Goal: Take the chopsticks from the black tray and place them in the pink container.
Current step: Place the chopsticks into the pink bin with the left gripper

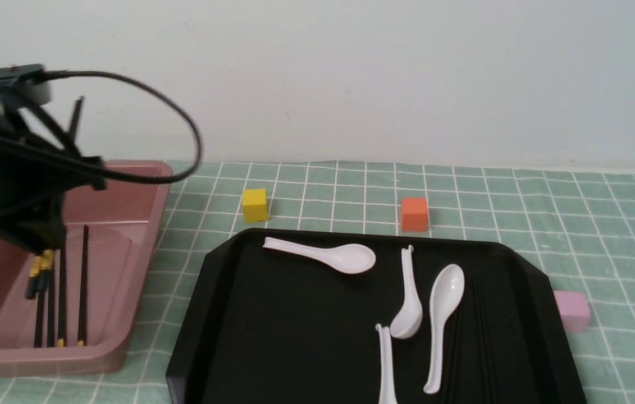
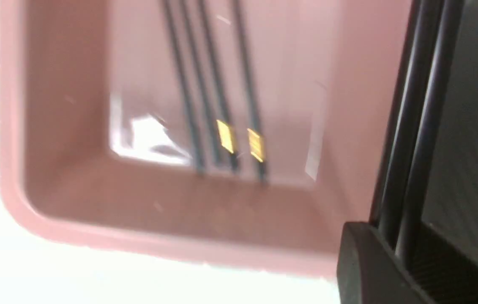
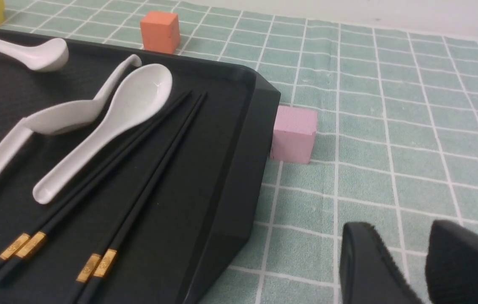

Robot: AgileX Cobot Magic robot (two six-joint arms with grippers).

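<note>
While one pair of chopsticks sits clamped in the left hand (gold ends pointing down), four loose chopsticks lie just beneath that hand on the floor of the pink container. Near the right hand, whose fingers stand slightly apart and empty above the counter, four remaining chopsticks rest in the black tray beside white spoons.

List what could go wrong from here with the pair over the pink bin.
The left gripper holds two chopsticks steeply tilted above the pink container; released so, they may land crossed on the four chopsticks inside or tip over the rim. In the black tray, chopsticks beside a white spoon could drag it along.
</note>
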